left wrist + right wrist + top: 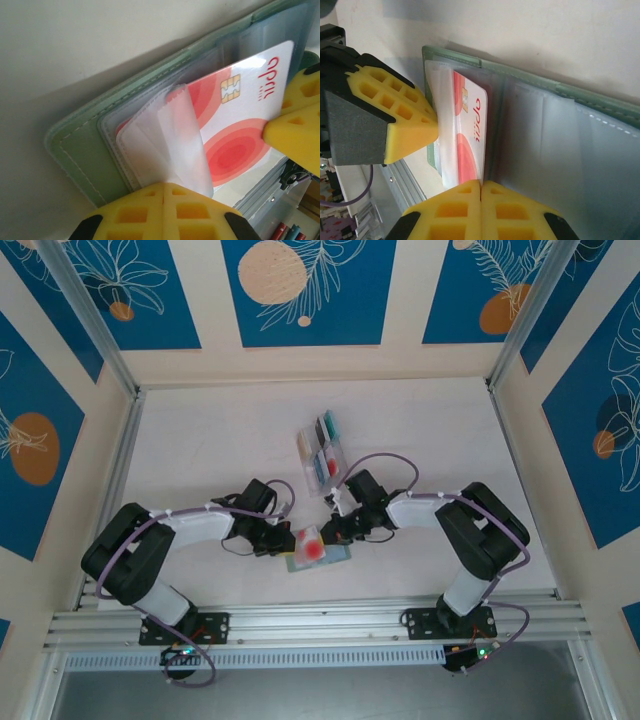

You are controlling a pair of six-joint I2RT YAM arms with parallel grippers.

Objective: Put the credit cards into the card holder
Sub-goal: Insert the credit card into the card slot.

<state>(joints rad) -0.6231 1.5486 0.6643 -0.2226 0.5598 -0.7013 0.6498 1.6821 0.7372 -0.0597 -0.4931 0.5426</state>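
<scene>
Holder: the holder [82, 152] lies open on the counter [220, 440], between my two tools and close to the front rail.
Red card: the red card [240, 125] lies on the holder's left page. Part of it is under a clear flap [170, 140], and its lettered edge is bare.
Left tool: my left tool [163, 192] has its jaws together, pinching the curled flap and lifting it off the page. Seen from overhead, it sits at 9 o'clock from the card.
Right tool: my right tool [481, 187] has its jaws together, and as far as I can tell they are nipping the card's bare edge. It sits at about 3 o'clock from the card.
Key relation: the pocket mouth faces 3 o'clock, toward the spine [501, 125]. The card therefore has to travel toward 9 o'clock, from my right tool toward my left.
Long axis: I judge it runs 12-to-6, across that travel line, with the bare edge parallel to the spine. Foreshortening leaves some doubt.
Nearer arm: both tools are at the card, but the right one drives it.
Next move: a flat, low push toward 9 o'clock, with the flap raised.
Risk: the card could ride over the flap's lip, or the holder could skid on the counter.
Other cards: they stand in the rack [322, 448] at 12 o'clock from the holder, apart from it.
</scene>
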